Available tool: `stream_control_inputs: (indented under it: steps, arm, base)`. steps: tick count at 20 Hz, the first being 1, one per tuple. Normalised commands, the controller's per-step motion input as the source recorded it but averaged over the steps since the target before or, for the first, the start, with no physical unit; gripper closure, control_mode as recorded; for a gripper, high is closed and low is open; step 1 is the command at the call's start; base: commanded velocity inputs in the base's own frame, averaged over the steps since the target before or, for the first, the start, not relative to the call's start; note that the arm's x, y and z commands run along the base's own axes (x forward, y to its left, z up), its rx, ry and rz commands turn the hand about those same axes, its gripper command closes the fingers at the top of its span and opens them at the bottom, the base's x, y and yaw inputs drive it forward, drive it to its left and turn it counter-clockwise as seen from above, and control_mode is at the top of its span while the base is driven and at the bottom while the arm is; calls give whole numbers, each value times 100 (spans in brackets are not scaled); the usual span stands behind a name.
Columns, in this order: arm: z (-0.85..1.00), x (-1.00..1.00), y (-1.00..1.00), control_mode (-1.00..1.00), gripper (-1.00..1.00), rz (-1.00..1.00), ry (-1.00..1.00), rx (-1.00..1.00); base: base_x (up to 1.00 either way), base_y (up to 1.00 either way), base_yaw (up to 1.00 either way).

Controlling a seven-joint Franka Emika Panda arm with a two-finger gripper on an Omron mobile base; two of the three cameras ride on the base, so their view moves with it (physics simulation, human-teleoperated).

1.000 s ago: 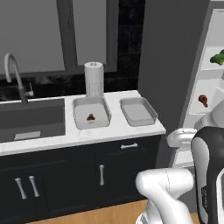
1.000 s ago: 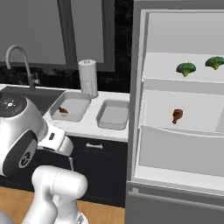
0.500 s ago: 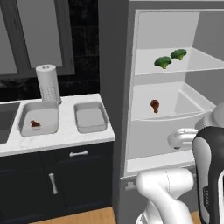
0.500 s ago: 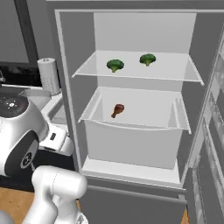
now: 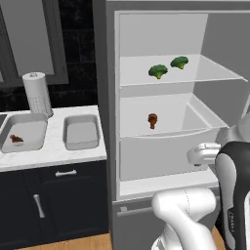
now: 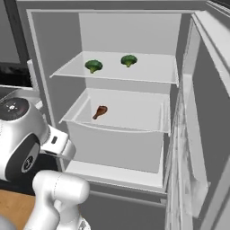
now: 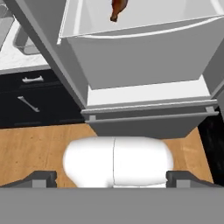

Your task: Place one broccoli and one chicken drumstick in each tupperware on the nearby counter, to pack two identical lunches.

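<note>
Two broccoli florets (image 5: 157,71) (image 5: 179,61) lie on the open fridge's upper shelf, also seen from the right side (image 6: 93,66) (image 6: 129,59). One chicken drumstick (image 5: 152,120) (image 6: 100,112) (image 7: 119,8) rests on the fridge's lower shelf, above the closed drawer. On the counter (image 5: 53,156) at left stand two tupperware trays: the left one (image 5: 34,124) holds a drumstick (image 5: 16,139), the right one (image 5: 81,131) has nothing in it. My gripper (image 7: 112,177) is open and holds nothing, low in front of the fridge and pointing at the floor below the drawer.
A paper towel roll (image 5: 38,93) stands behind the trays. The fridge door (image 6: 202,112) hangs open on the right. Dark cabinets with silver handles (image 7: 28,103) sit under the counter, above a wooden floor (image 7: 39,144).
The whole picture has slid left: the base has driven right, from facing the sink and counter to facing the open fridge. The food and trays have stayed put. The gripper has stayed open.
</note>
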Motion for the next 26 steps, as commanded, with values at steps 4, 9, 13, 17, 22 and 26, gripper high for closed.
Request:
stream_control_inputs:
  steps: [4, 9, 13, 17, 22, 26]
  arm:
    - [19, 3, -42, -100, -100, 0, -13, -1]
    - [43, 32, -28, -100, -100, -17, -22, 0]
    - [79, 83, -8, -100, -100, -31, -18, 13]
    - [100, 50, -5, -100, -100, -46, -15, 31]
    - [93, 6, -32, -100, -100, -25, -1, 57]
    - [52, 34, -32, -100, -100, -1, 0, 47]
  base:
    - [5, -15, 1]
    - [0, 0, 0]
    - [0, 0, 0]
    - [0, 0, 0]
    - [0, 0, 0]
    - [0, 0, 0]
